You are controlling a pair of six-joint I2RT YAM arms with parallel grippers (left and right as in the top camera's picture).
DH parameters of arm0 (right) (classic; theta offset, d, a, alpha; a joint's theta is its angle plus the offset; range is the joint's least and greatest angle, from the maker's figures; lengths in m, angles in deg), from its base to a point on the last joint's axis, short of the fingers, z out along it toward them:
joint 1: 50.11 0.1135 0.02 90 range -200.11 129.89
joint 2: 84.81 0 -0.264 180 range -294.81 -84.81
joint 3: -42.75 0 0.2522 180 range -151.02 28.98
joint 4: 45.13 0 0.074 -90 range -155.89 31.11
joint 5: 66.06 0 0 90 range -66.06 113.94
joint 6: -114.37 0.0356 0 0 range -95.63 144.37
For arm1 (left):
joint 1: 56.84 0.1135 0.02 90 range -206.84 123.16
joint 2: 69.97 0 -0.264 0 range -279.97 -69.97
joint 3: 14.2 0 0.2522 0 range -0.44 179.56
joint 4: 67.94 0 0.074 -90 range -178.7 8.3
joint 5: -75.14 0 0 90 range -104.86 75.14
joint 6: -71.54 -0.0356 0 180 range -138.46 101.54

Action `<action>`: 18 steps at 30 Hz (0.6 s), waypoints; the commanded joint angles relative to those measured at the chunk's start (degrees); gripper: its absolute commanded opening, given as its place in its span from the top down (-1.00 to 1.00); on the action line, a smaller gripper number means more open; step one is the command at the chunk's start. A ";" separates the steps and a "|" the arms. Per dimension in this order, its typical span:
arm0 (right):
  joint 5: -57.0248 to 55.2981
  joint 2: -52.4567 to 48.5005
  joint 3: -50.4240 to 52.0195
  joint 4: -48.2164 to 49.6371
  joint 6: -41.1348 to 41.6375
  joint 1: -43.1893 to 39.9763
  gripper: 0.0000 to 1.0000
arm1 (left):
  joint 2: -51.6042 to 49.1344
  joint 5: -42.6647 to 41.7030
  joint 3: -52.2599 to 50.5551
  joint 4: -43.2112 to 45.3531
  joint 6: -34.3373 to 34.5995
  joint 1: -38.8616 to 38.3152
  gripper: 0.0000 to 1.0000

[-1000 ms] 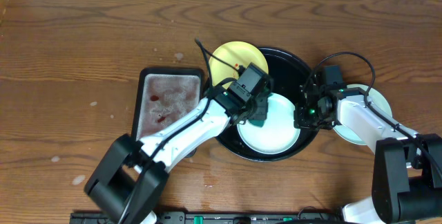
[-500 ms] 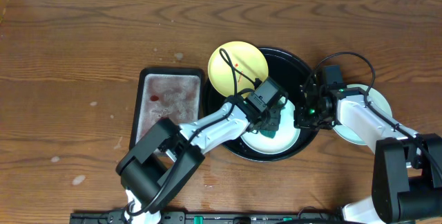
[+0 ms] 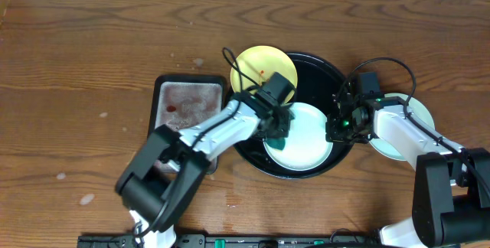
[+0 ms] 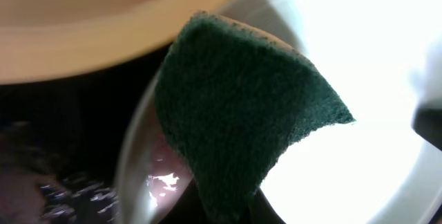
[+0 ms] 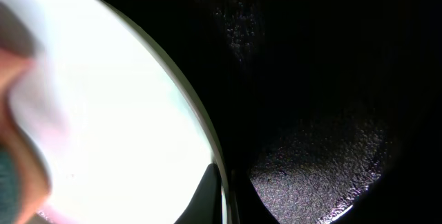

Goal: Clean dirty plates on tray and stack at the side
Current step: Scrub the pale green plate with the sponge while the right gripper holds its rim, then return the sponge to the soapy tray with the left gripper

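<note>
Green sponge (image 4: 242,106) is clamped in the left gripper (image 3: 278,124), pressed on the left edge of the mint plate (image 3: 306,147) lying inside the black tray (image 3: 321,66). The right gripper (image 3: 338,128) is at that plate's right rim, over the tray's right side; it's fully shut. The yellow plate (image 3: 259,66) overlaps the tray's upper-left rim. A second mint plate (image 3: 416,114) sits on the table (image 3: 92,41) just right of the tray. The grey tray (image 3: 187,99) is just left of it.
</note>
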 commanded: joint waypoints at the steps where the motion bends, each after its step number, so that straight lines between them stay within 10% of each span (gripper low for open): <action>1: -3.39 -3.28 1.14 0.50 0.92 0.63 0.98 | 6.91 -4.00 -0.59 -1.11 -4.42 1.86 0.85; 18: -4.20 8.41 -0.22 1.16 -1.51 0.63 0.98 | 22.97 -0.42 -0.61 -17.49 -16.98 21.03 0.69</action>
